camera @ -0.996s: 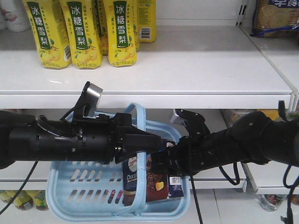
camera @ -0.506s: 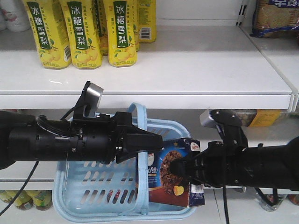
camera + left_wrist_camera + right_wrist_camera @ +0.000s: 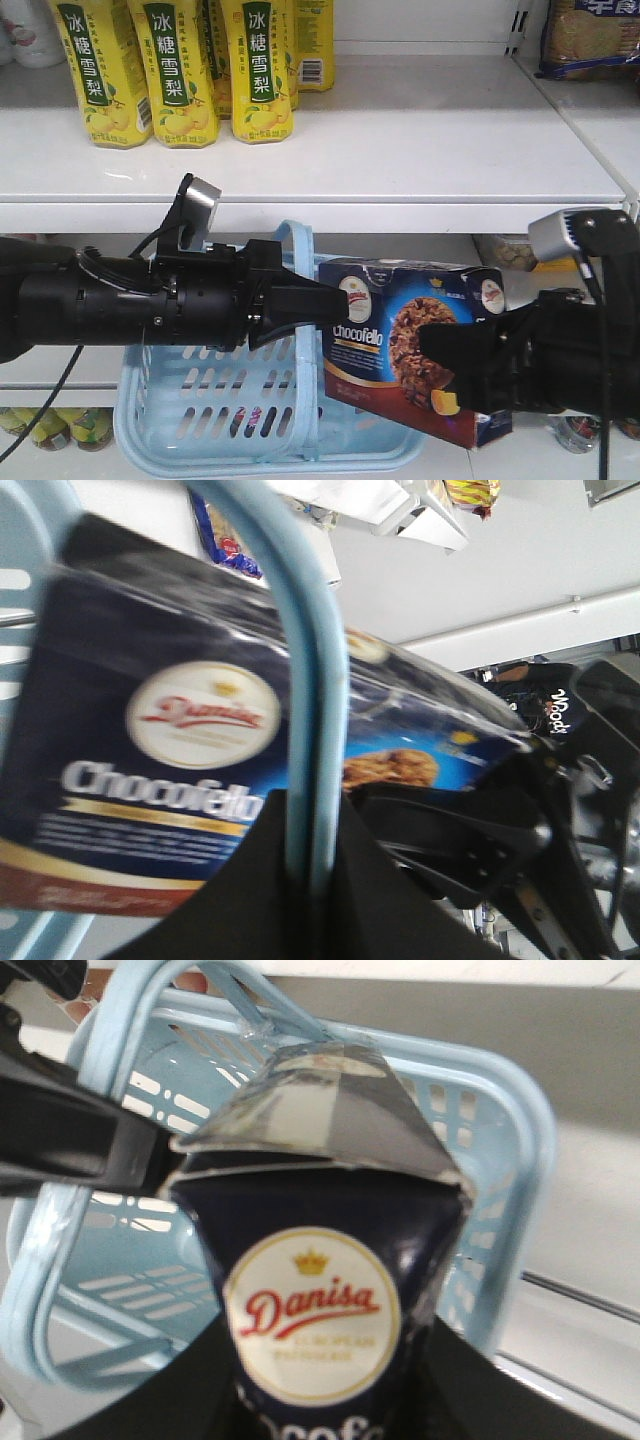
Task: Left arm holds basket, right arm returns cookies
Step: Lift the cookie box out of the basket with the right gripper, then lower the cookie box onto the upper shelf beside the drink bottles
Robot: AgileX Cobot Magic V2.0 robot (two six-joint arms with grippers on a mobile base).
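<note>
The light blue basket [image 3: 200,400] hangs by its hoop handle [image 3: 298,245] below the white shelf. My left gripper [image 3: 325,302] is shut on that handle [image 3: 315,680], with both black jaws pressed against the bar. The navy and maroon cookies box [image 3: 385,335] hangs outside the basket, to the right of the handle, long side roughly level and slightly tilted. My right gripper [image 3: 455,365] is shut on it from the right. In the right wrist view the box [image 3: 320,1300] fills the space between the jaws, with the basket [image 3: 510,1140] behind it.
Yellow drink cartons [image 3: 175,70] stand at the back left of the white shelf [image 3: 420,140], whose front edge [image 3: 400,215] runs just above both arms. A biscuit packet [image 3: 590,35] sits at the upper right. Jars [image 3: 50,425] line the lower shelf at left.
The right gripper has lifted the cookies box up out of the basket and drawn it to the right. The left arm and basket have barely moved.
</note>
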